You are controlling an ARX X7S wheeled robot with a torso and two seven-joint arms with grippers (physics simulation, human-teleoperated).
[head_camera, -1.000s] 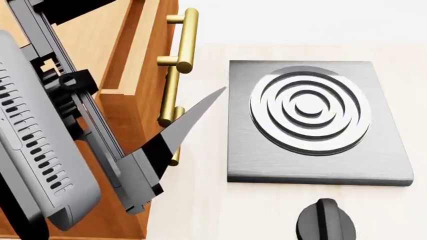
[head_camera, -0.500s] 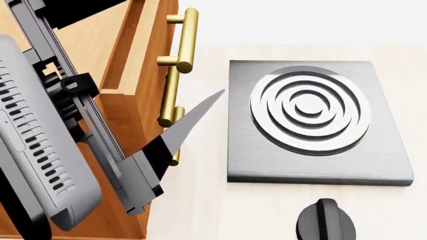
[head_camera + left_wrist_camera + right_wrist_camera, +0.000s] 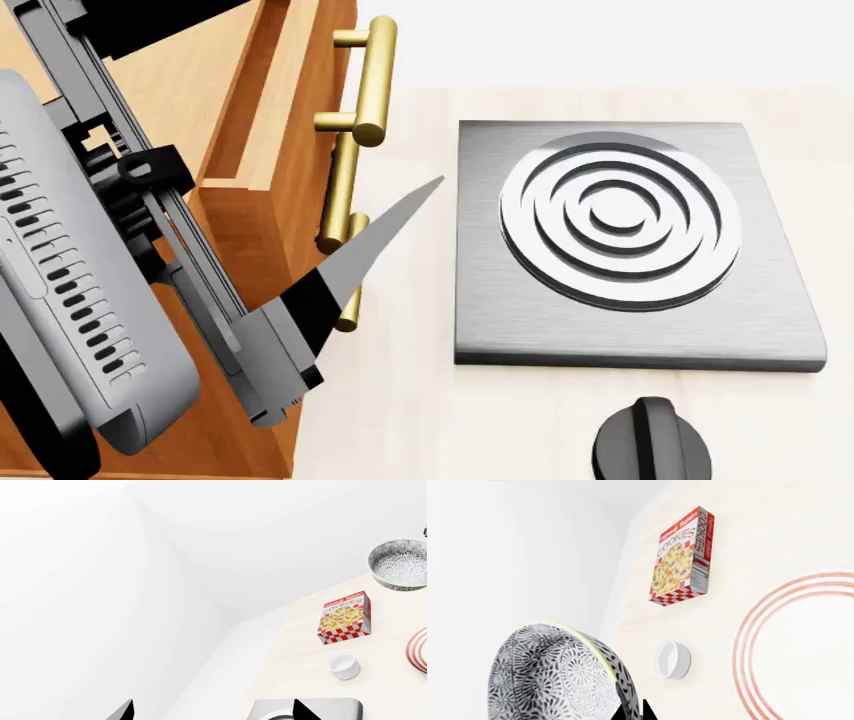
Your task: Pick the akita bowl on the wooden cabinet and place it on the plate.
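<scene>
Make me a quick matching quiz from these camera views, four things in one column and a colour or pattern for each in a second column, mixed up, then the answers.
1. akita bowl
2. plate
3. cookie box
4. cup

A. plain white
B. red and white checks
C. thin red rings on white
D. dark leafy speckle

Pairs: 1-D, 2-C, 3-B, 4-A

"COOKIES" on the cookie box
</scene>
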